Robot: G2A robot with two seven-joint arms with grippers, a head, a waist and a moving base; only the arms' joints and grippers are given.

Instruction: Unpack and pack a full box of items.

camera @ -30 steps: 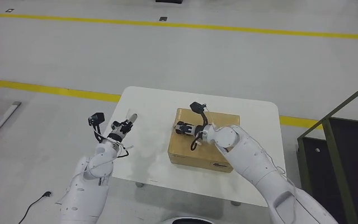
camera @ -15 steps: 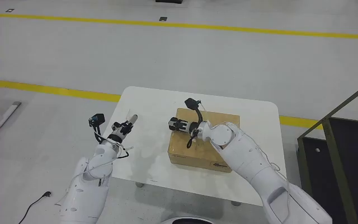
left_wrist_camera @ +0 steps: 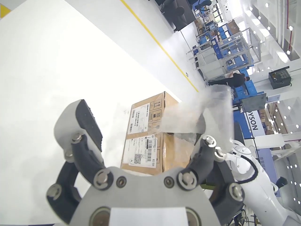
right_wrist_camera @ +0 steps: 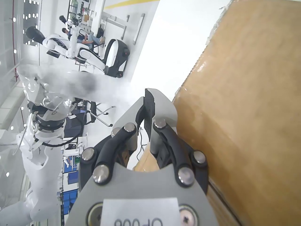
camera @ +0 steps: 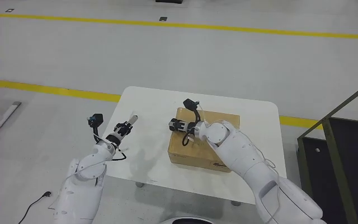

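Judging the step as unsealing: the box lies closed with its flaps flat, so we take it that unpacking has not begun. Nearest to us, the left gripper hangs over the table, well apart from the box's labelled side. Its jaws are spread wide and pinch nothing, but a strip of clear tape clings to one side of it. The right gripper sits at the box's top edge on that same side, jaws pressed together, and we see nothing between them. On the box top a glossy band looks like tape left on the seam.

Next move, as we judge it: the left gripper has to shed the stuck strip away from the box. The right gripper needs a fingertip under a flap edge or a loose tape end.

White shipping labels with barcodes sit on the box's side, with handling symbols above them; we leave the print unread. A white tag on the right gripper's base is cut off. Far beyond the box stands a lettered sign.
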